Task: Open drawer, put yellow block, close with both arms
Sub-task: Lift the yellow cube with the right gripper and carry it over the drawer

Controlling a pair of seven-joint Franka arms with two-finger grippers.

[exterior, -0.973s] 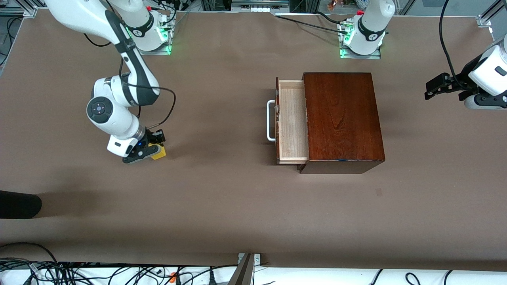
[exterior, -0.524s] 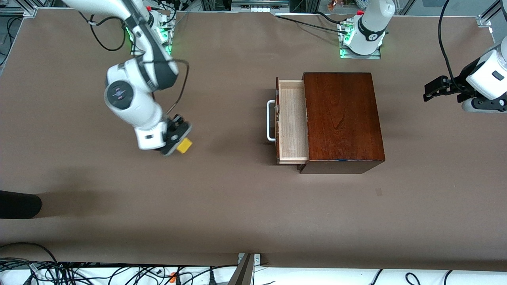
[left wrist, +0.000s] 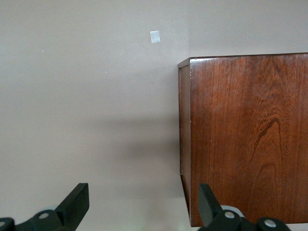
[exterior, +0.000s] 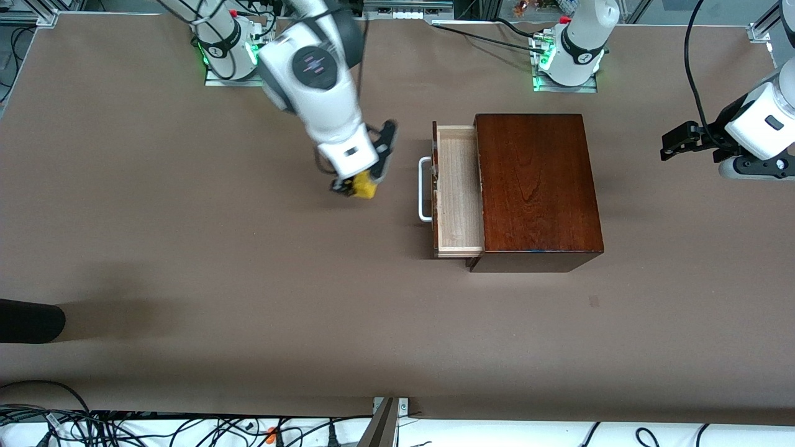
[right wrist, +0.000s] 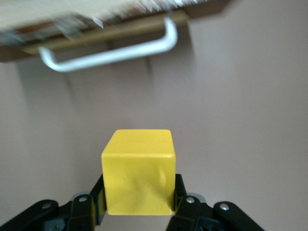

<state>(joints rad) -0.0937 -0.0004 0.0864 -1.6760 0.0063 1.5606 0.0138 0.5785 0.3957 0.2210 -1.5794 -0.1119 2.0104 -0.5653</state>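
Over the brown bench (exterior: 186,279), your right claw (exterior: 360,186) pinches the small, rigid, light yellow cube (exterior: 363,185) by opposite faces, while your left claw (exterior: 677,139) waits wide.

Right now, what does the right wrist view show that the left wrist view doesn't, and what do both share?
Only the right wrist view shows the yellow block clamped in the right tool, with the drawer and its white handle ahead. Only the left wrist view shows the closed end of the mahogany box, a pale tag on the table, and the open left tool. Both show the brown table.
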